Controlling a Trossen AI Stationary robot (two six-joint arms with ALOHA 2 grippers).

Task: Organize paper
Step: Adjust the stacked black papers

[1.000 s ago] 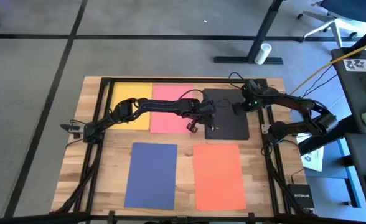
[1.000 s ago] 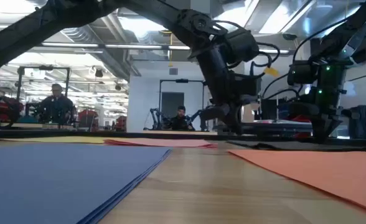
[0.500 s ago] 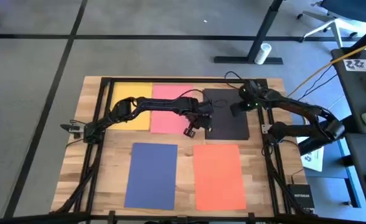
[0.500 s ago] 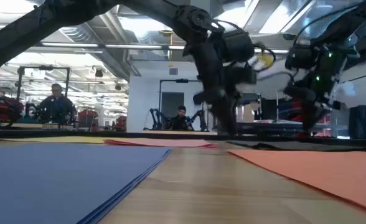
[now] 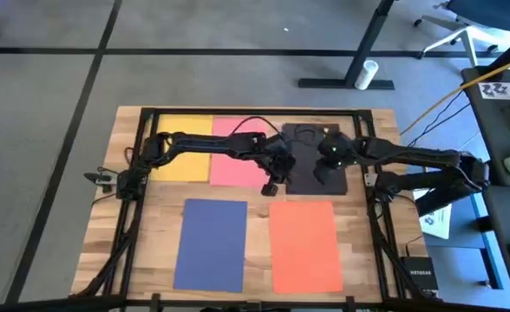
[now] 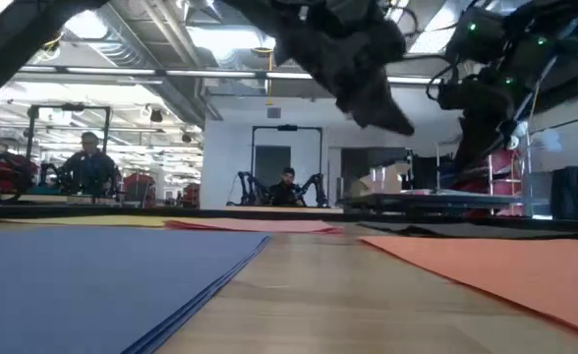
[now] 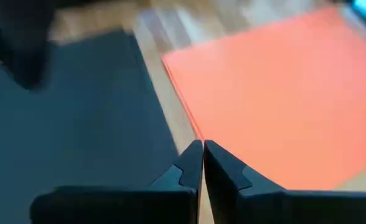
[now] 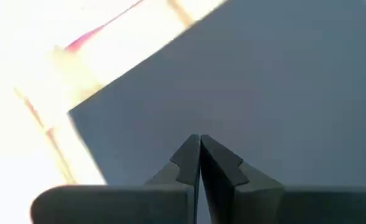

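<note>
Five sheets of paper lie flat on the wooden table: yellow (image 5: 184, 149), pink (image 5: 234, 160) and black (image 5: 335, 180) in the far row, navy blue (image 5: 213, 243) and orange (image 5: 305, 244) in the near row. My left gripper (image 5: 267, 187) (image 7: 203, 150) is shut and hangs over the near left corner of the black sheet (image 7: 77, 118), beside the orange sheet (image 7: 276, 99). My right gripper (image 5: 318, 176) (image 8: 200, 144) is shut above the black sheet (image 8: 264, 81). In the low view both grippers are raised off the table.
A black metal frame (image 5: 151, 113) borders the table. A white printed sheet (image 5: 435, 224) and a dark box (image 5: 418, 276) lie off the table's right side. People (image 6: 90, 157) are seated in the room behind the table.
Both grippers have lifted off the table. My right gripper has gone toward the table's left and near edges, across the black sheet. My left gripper has risen and shifted a little toward the near edge. The sheets have stayed in place.
</note>
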